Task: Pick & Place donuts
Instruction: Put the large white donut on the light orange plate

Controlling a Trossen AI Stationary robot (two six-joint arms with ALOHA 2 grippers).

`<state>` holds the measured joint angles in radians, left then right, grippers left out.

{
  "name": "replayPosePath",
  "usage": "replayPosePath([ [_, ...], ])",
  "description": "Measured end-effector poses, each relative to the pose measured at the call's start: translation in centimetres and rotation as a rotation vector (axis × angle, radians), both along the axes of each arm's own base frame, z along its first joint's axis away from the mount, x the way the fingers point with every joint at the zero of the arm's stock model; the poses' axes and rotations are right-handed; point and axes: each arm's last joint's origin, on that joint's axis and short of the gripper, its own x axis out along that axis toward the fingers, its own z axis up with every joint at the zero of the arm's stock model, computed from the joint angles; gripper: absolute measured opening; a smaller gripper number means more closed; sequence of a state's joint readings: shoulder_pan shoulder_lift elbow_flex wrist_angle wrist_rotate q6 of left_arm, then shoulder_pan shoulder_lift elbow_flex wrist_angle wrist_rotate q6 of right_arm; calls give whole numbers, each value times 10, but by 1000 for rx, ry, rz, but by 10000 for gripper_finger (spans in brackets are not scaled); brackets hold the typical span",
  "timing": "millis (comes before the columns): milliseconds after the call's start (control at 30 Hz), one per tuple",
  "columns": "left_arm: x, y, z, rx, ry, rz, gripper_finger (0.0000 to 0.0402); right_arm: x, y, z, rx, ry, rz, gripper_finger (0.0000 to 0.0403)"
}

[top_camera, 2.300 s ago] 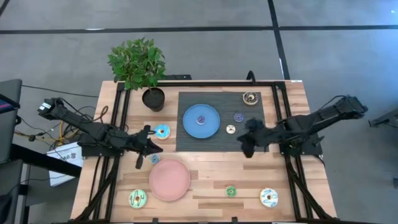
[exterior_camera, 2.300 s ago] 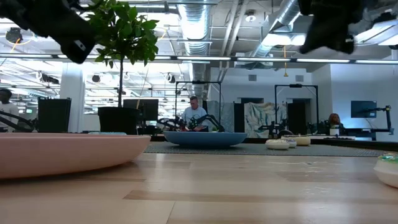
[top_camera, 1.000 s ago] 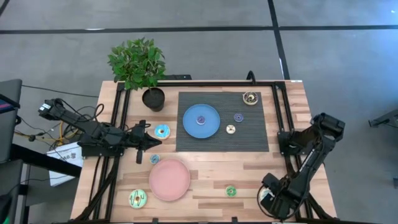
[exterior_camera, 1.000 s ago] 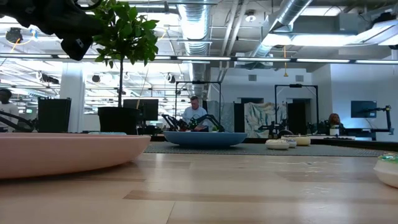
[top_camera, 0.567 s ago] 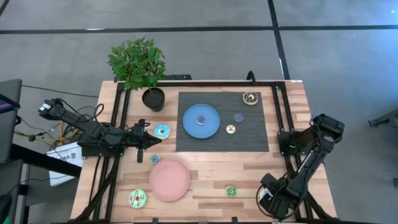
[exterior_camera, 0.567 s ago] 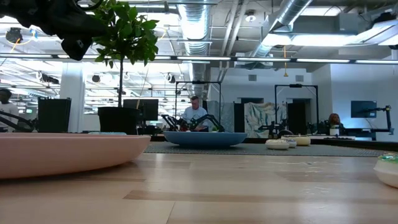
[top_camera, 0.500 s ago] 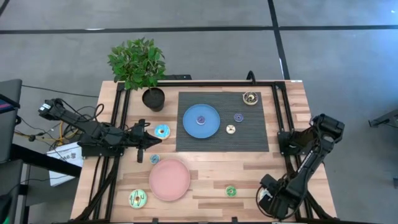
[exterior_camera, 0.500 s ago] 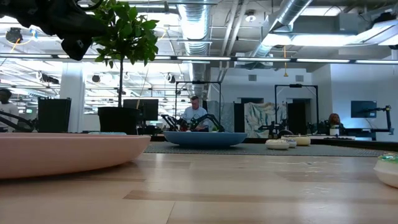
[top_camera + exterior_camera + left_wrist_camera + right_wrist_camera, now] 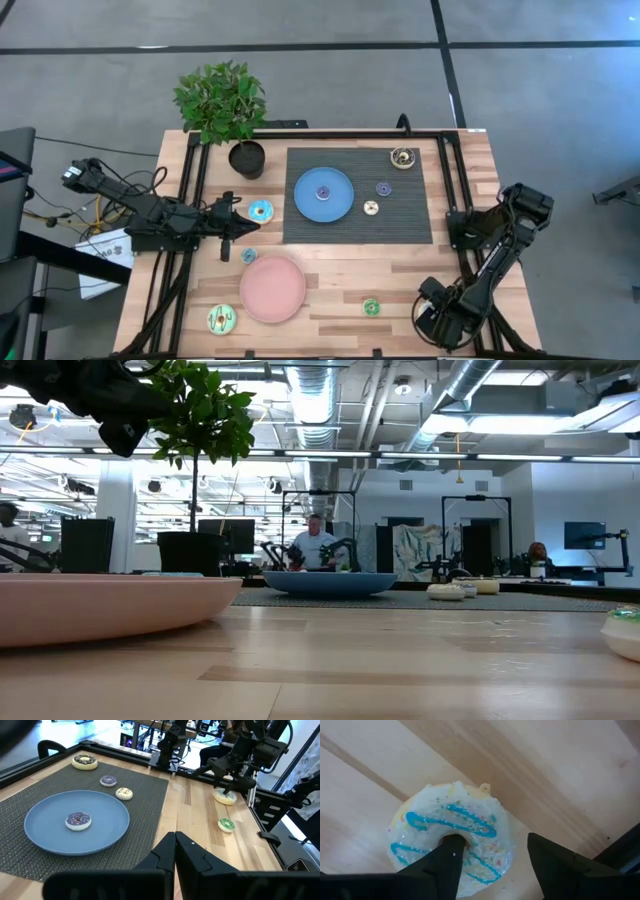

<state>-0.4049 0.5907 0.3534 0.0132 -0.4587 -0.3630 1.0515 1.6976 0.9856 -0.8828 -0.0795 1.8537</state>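
Observation:
My right gripper (image 9: 492, 852) points down over the white donut with blue drizzle (image 9: 452, 837), which lies flat on the wood near the table's near right corner (image 9: 225, 797). It is open. One finger stands at the donut's hole and the other outside the rim. In the high view the gripper (image 9: 440, 322) hides that donut. My left gripper (image 9: 175, 845) is shut, holds nothing, and hovers at the table's left (image 9: 228, 232) beside the light blue donut (image 9: 260, 211). A purple mini donut (image 9: 323, 192) lies on the blue plate (image 9: 305, 205). My right gripper comes at the white donut from above, one fingertip (image 9: 451, 851) at the hole (image 9: 454, 838) and the other (image 9: 545, 857) outside the rim, with bare wood showing between it and the donut. Whether the fingertip at the hole touches the donut, I cannot tell.
A pink plate (image 9: 272, 290) sits at the near middle. A green donut (image 9: 221, 319) and a green mini (image 9: 371, 307) flank it. On the dark mat (image 9: 410, 225) lie a brown donut (image 9: 402, 157), a purple mini (image 9: 384, 188) and a cream mini (image 9: 371, 208). A potted plant (image 9: 245, 155) stands far left.
My right gripper has moved across and sunk far down to the white donut, now pointing nearly straight down.

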Motion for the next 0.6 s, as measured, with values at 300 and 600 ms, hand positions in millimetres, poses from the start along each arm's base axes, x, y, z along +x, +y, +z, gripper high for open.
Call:
replayPosePath([
  [300,0,0,0,4,1,0,0,4,6,-11,15,-4,-13,161],
  [600,0,0,0,5,1,-1,0,8,-2,5,43,-38,-57,146],
])
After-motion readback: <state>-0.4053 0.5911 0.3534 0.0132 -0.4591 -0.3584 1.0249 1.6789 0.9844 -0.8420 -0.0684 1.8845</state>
